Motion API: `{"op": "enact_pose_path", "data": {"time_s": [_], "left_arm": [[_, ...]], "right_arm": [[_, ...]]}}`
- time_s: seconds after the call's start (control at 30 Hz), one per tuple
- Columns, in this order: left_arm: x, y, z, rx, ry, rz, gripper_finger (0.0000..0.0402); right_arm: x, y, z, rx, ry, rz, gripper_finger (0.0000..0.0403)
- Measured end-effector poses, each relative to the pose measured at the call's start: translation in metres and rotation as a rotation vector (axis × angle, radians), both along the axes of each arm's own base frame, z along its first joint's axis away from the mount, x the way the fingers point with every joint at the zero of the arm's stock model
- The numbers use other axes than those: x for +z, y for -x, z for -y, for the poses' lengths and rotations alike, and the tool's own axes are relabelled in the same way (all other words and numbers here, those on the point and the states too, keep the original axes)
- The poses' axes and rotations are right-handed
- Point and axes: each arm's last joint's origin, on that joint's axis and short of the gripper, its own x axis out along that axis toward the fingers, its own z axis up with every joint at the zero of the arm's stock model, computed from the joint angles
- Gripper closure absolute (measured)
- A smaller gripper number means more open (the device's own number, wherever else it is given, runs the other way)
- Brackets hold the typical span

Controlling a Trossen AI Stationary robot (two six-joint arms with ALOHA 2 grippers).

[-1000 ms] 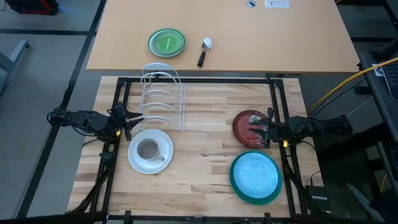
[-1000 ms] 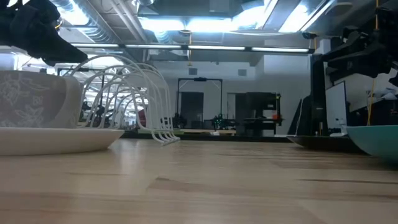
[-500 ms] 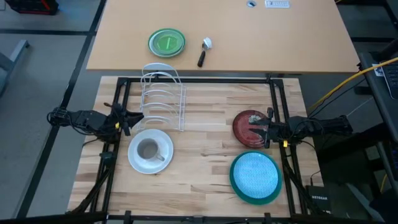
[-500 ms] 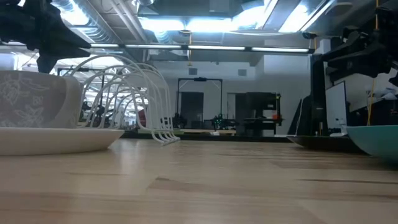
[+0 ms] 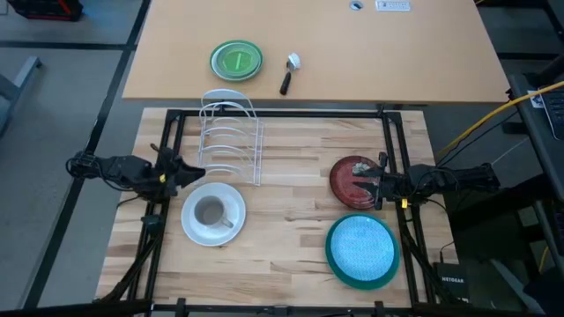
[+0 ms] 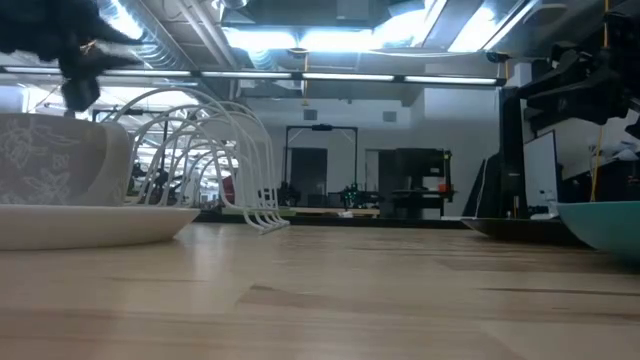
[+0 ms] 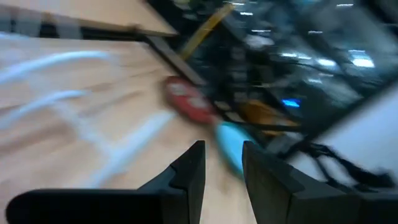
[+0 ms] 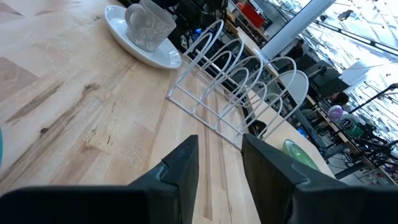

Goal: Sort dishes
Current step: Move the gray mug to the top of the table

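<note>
Worktop: pale wooden table, seen from above.
Left gripper: moving high above the table, up and left of the white plate; fingers parted by a narrow gap, nothing grasped.
Grey mug: stood on the white plate; best lifted off first.
Dark red plate: beneath the right gripper.
Right gripper: fingers spread, empty.
Light blue plate: nested in the teal plate; rims are best pinched squarely.

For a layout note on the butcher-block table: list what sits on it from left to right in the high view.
Left claw → white plate carrying the grey mug → dark red patterned plate → right claw. The wire rack and the teal plate with the light blue plate overlap these, so they are omitted.
</note>
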Motion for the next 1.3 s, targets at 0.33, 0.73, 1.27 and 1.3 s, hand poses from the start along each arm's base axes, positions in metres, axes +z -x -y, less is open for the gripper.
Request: {"op": "enact_pose_path", "data": {"time_s": [0.33, 0.73, 1.27, 1.3], "left_arm": [[0.010, -0.055, 0.027, -0.218, -0.089, 0.030, 0.0304], [0.004, -0.118, 0.076, -0.348, -0.118, -0.058, 0.0304], [0.044, -0.153, 0.140, -0.492, -0.471, -0.585, 0.0304], [0.045, -0.152, 0.140, -0.481, -0.435, -0.600, 0.0304]], "right_arm": [[0.000, 0.000, 0.000, 0.000, 0.000, 0.000, 0.0276], [0.000, 0.000, 0.000, 0.000, 0.000, -0.001, 0.0276], [0.000, 0.000, 0.000, -0.011, -0.121, 0.010, 0.0276], [0.000, 0.000, 0.000, -0.009, -0.130, 0.011, 0.0276]]}}
